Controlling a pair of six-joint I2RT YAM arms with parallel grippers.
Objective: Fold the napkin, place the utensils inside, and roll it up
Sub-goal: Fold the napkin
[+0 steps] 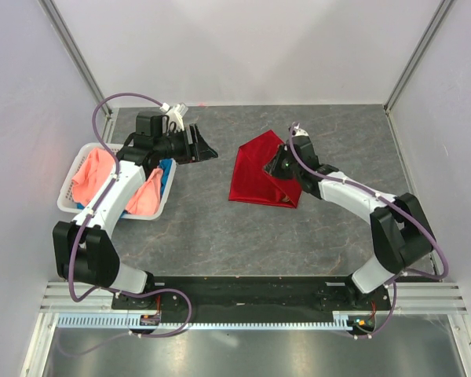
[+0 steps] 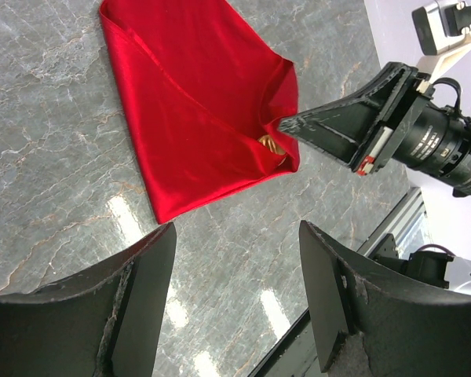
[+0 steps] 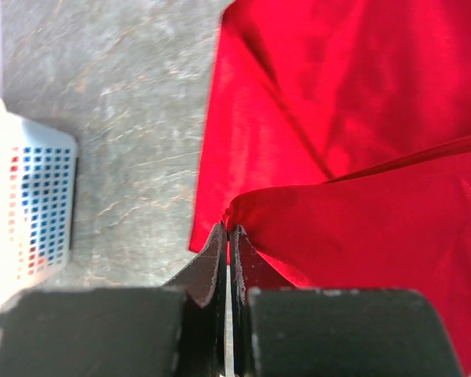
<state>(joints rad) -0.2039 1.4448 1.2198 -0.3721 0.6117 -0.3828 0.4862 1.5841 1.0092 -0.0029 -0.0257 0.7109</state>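
Note:
The deep red napkin (image 1: 255, 177) lies partly folded on the grey table, right of centre. My right gripper (image 1: 281, 163) is shut on a corner of it, pinching the cloth (image 3: 337, 118) between its tips (image 3: 228, 229) and holding that flap up off the layer beneath. In the left wrist view the napkin (image 2: 188, 102) shows the lifted flap, and a small copper-brown bit of the spoon (image 2: 268, 144) peeks out under it; the remainder of the spoon is hidden. My left gripper (image 1: 208, 149) hangs open (image 2: 235, 229) left of the napkin, over bare table, holding nothing.
A white perforated basket (image 1: 71, 206) stands at the left edge, holding salmon-pink cloths (image 1: 93, 177) and a blue cloth (image 1: 166, 174); it also shows in the right wrist view (image 3: 39, 196). Grey walls enclose the table. The black rail of the arm bases runs along the near edge.

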